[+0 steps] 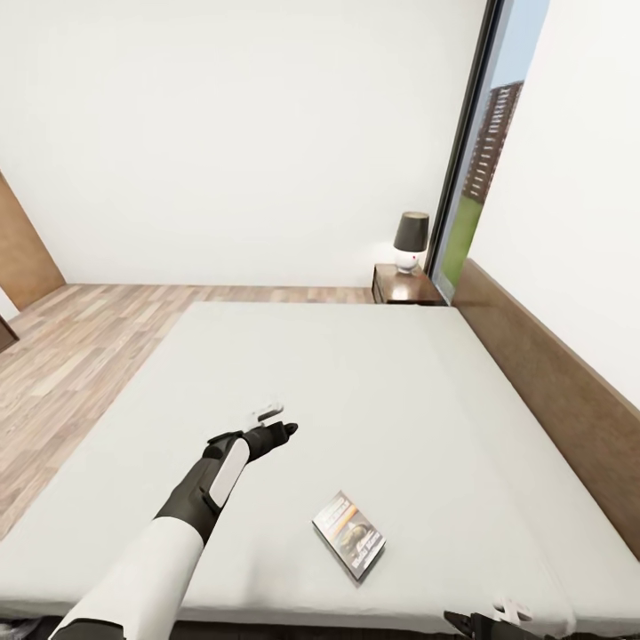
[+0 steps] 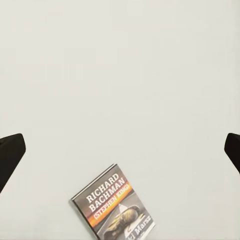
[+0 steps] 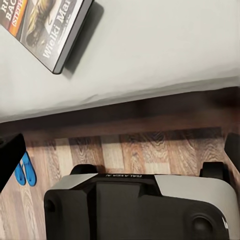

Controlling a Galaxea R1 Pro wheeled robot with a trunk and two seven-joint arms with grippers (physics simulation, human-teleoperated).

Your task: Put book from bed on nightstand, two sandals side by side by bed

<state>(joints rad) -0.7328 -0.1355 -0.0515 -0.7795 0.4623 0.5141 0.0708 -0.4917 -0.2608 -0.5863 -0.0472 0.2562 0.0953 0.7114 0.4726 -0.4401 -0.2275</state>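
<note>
Book (image 1: 348,534) flat on the grey bed (image 1: 373,382), close to the near edge, cover up, long axis slanting from near-right to far-left across the mattress. Lies to the right of the left gripper (image 1: 277,430) and nearer the robot, so reaching it probably means drawing that arm back and across. Left gripper out over bare mattress, jaws spread wide, holding nothing. Right gripper (image 1: 498,620) low at the near edge of the bed, off to the right of the book, looking about as close as the left; whether open or closed, cannot tell.

From the left wrist, the cover lettering "RICHARD BACHMAN" plain to read, with the orange stripe beneath, and dark fingertips (image 2: 10,152) wide apart on either side. From the right wrist, the spine and thickness of the book at the mattress edge, wooden floor (image 3: 150,145) below, and two blue sandals (image 3: 25,170) side by side on it near the robot's base (image 3: 135,207). From the head, a nightstand (image 1: 404,286) with a lamp (image 1: 410,241) beyond the far corner.
</note>
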